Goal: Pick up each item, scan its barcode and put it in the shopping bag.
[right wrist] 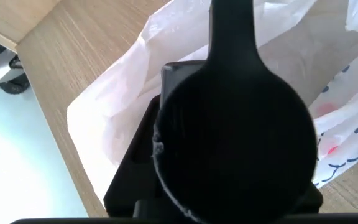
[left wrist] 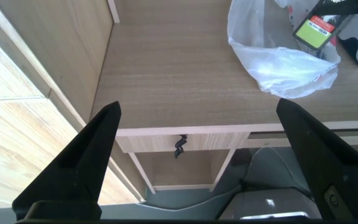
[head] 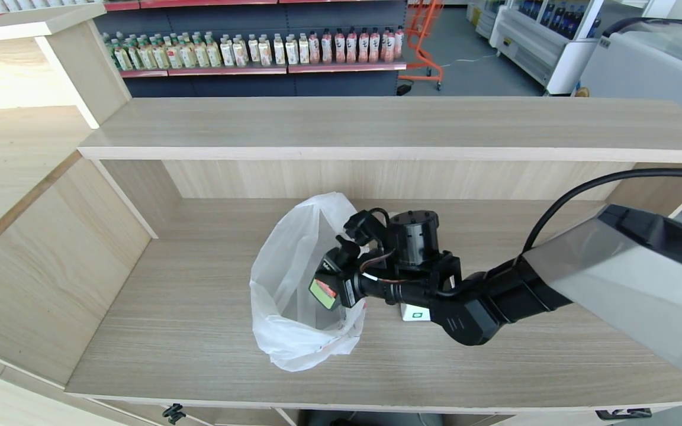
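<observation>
Looking at the head view first, the right gripper (head: pixel 336 278) is pinching a small dark pump bottle with a green and red label (head: pixel 323 294) right over the mouth of the white translucent plastic shopping bag (head: pixel 285 319), which sits on the light wooden counter (head: pixel 169 331). A small white box with a green mark (head: pixel 415 313) lies just beside the bag, under the arm. Left wrist view: the left gripper (left wrist: pixel 197 155) hangs out past the counter's front edge, fingers spread wide, well apart from the bag. Right wrist view: the bag's crinkled plastic lies on the counter, with red and blue print on its side.
</observation>
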Controlling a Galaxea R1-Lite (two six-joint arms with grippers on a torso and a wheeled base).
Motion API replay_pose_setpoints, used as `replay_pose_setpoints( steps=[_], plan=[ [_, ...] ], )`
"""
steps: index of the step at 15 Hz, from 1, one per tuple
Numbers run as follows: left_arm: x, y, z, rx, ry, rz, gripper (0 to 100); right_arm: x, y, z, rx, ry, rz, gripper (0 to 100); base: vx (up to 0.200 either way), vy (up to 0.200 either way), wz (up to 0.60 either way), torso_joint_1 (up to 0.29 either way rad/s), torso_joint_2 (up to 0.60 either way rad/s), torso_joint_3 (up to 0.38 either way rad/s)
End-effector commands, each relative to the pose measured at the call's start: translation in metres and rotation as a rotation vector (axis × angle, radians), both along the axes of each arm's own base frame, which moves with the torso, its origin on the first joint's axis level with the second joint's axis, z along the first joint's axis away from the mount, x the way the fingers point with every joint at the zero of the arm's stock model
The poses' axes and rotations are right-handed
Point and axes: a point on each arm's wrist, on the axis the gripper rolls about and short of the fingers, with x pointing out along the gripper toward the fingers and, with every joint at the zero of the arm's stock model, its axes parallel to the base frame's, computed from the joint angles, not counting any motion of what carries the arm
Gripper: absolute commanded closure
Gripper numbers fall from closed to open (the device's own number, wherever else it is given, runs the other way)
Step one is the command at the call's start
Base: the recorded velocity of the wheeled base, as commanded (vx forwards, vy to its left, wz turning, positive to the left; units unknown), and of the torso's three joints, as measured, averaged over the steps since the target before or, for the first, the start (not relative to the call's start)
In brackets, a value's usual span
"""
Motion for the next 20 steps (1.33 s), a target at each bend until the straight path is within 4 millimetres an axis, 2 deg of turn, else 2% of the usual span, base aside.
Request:
replay_pose_setpoints(
  steps=[1, 5, 6, 7, 10, 14, 15, 16, 18, 20],
  plan=[
    [0.0, 0.0, 0.0, 0.0, 0.002, 0.0, 0, 0.001, 0.008, -0.012, -0.022, -0.002, 0.022, 100, 0.0, 0.0, 0.0, 0.0, 0.0, 0.0],
    [0.0, 0.0, 0.0, 0.0, 0.002, 0.0, 0, 0.002, 0.008, -0.028, -0.123, -0.076, 0.059, 100, 0.0, 0.0, 0.0, 0.0, 0.0, 0.0],
    [0.0, 0.0, 0.0, 0.0, 0.0, 0.0, 0, 0.003, 0.007, -0.026, -0.118, -0.082, 0.056, 0, 0.0, 0.0, 0.0, 0.0, 0.0, 0.0],
    [0.0, 0.0, 0.0, 0.0, 0.002, 0.0, 0, 0.002, 0.006, -0.022, -0.114, -0.086, 0.055, 0, 0.0, 0.0, 0.0, 0.0, 0.0, 0.0],
    [0.0, 0.0, 0.0, 0.0, 0.002, 0.0, 0, -0.002, -0.001, 0.004, -0.063, -0.102, 0.035, 0, 0.0, 0.0, 0.0, 0.0, 0.0, 0.0],
    [0.0, 0.0, 0.0, 0.0, 0.002, 0.0, 0, -0.004, -0.054, 0.02, 0.084, 0.131, -0.134, 0, 0.0, 0.0, 0.0, 0.0, 0.0, 0.0],
    [0.0, 0.0, 0.0, 0.0, 0.002, 0.0, 0, -0.004, -0.057, 0.024, 0.096, 0.137, -0.146, 0, 0.0, 0.0, 0.0, 0.0, 0.0, 0.0],
    [0.0, 0.0, 0.0, 0.0, 0.002, 0.0, 0, -0.013, -0.071, 0.05, 0.182, 0.158, -0.178, 0, 0.0, 0.0, 0.0, 0.0, 0.0, 0.0],
    [0.0, 0.0, 0.0, 0.0, 0.002, 0.0, 0, -0.036, -0.086, 0.089, 0.306, 0.184, -0.173, 0, 0.0, 0.0, 0.0, 0.0, 0.0, 0.0],
    [0.0, 0.0, 0.0, 0.0, 0.002, 0.0, 0, -0.059, -0.097, 0.114, 0.388, 0.194, -0.166, 0, 0.0, 0.0, 0.0, 0.0, 0.0, 0.0]
  ],
)
